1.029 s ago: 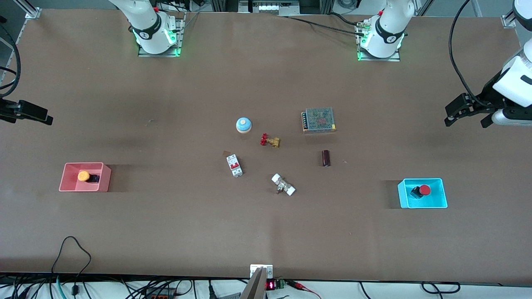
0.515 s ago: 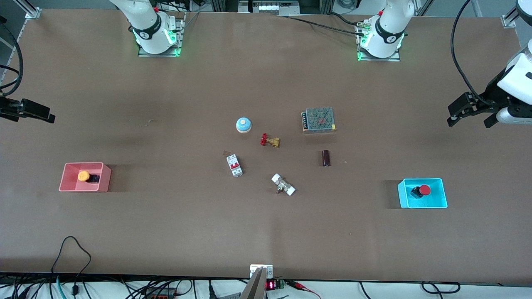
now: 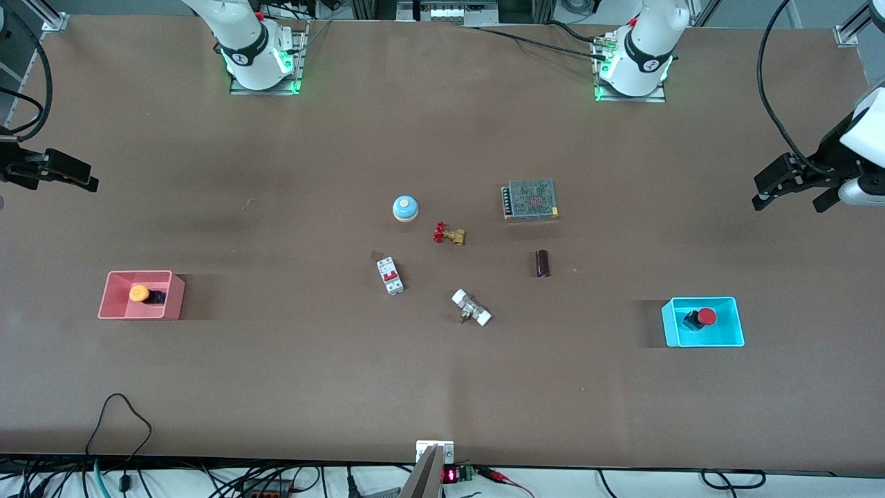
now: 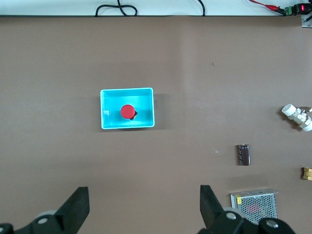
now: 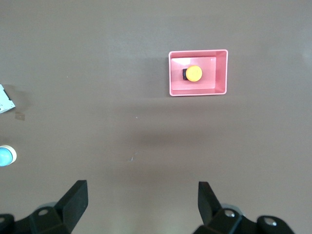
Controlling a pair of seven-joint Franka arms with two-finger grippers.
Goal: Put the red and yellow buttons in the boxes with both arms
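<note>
The orange-yellow button [image 3: 139,293] lies in the pink-red bin [image 3: 175,299] toward the right arm's end of the table. The red button [image 3: 705,317] lies in the cyan bin [image 3: 726,333] toward the left arm's end. My left gripper [image 3: 790,203] hangs open and empty, high over bare table near its end. In the left wrist view its fingers [image 4: 78,207] stand wide apart, well clear of the cyan bin [image 4: 103,109] and red button [image 4: 127,111]. My right gripper [image 5: 142,200] is open and empty, clear of the pink bin [image 5: 222,73] and yellow button [image 5: 194,73].
Mid-table lie a blue dome [image 3: 405,207], a brass valve with a red handle [image 3: 449,234], a mesh power supply [image 3: 530,199], a dark cylinder [image 3: 543,263], a circuit breaker [image 3: 390,275] and a white-ended fitting [image 3: 471,308].
Both open grippers have drifted a little: the left toward its end of the table, the right slightly toward the bases. Buttons and bins have not moved.
</note>
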